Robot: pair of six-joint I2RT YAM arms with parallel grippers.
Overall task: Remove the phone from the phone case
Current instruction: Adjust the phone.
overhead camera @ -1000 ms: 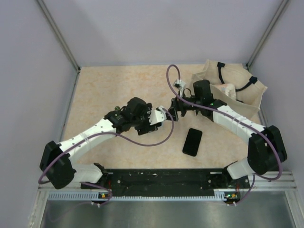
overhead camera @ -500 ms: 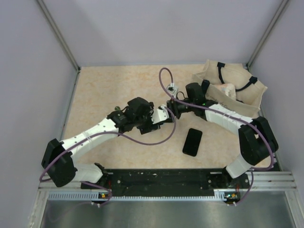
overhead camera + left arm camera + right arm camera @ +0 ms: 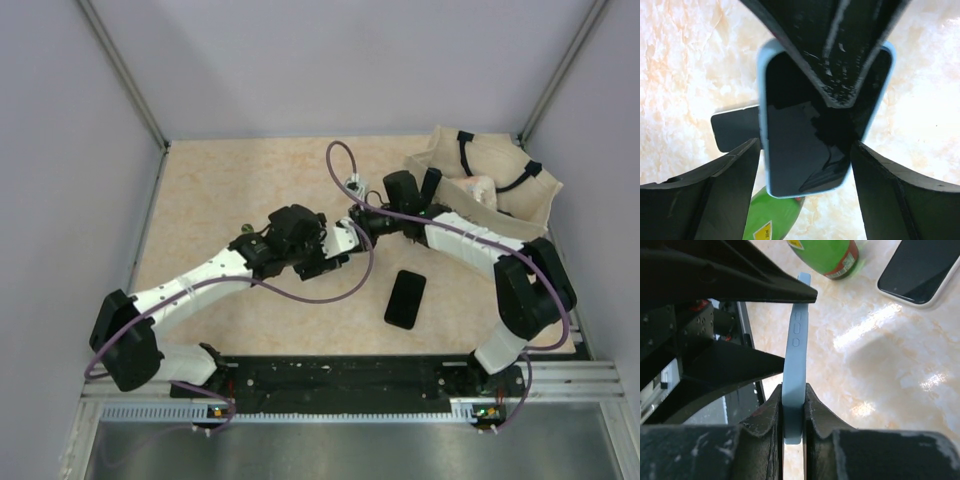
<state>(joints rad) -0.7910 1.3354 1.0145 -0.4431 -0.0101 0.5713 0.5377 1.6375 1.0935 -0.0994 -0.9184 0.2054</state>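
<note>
1. The phone case (image 3: 794,355), pale blue, hung above the surface (image 3: 230,190) at mid-workspace, where the two arms met; it touched only the two pincers.
2. The right pincer (image 3: 792,392) was pinching the phone case across its thickness at one end; one finger lay on the front face, the other on the back.
3. The left pincer (image 3: 806,145) straddled the opposite end across its width; its fingertips lay against the two long edges and appeared to clamp them.
4. The phone (image 3: 790,150) was judged to be seated in the case, from the dark glossy face inside the blue rim; whether that face was a screen or a bare lining could not be told with certainty.
5. Governing relation: the long axis of the case ran from one pincer to the other, so both arms were equally near; the right pincer's hold on both faces probably pinned the phone in, so freeing it would likely require that hold to shift to the rim.
6. A second phone (image 3: 405,298) lay flat on the surface, nearer the arm bases and apart from the held case; a green bottle (image 3: 825,255) showed beyond the case in both wrist views.
</note>
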